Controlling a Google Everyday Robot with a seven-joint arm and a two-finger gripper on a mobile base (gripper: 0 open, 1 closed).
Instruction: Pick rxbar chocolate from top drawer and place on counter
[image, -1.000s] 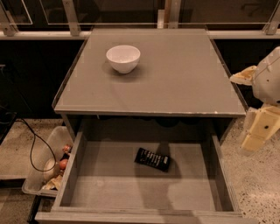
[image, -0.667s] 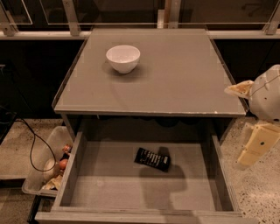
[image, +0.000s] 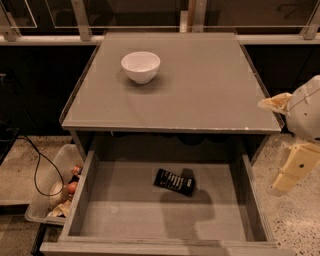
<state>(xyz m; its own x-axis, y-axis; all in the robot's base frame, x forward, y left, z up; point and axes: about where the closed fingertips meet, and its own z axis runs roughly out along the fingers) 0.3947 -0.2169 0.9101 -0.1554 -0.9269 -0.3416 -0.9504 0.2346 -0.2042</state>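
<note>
Basically nothing done yet. The top drawer (image: 125, 220) is open, and the rxbar chocolate (image: 174, 181) lies flat on its floor, about mid-width, toward the back. The gripper (image: 295, 170) hangs outside the drawer's right wall, well apart from the bar and not holding it; it is fully open. Left to do: reach in, grasp, lift, place on the counter (image: 200, 95) above the drawer.

Gripper (image: 294, 169) at far right edge, angled downward below pale wrist (image: 306, 114)

One high view looks steeply down, front-on, over counter (image: 200, 90) and open top drawer (image: 125, 215), pincer (image: 291, 174) at right edge.
</note>
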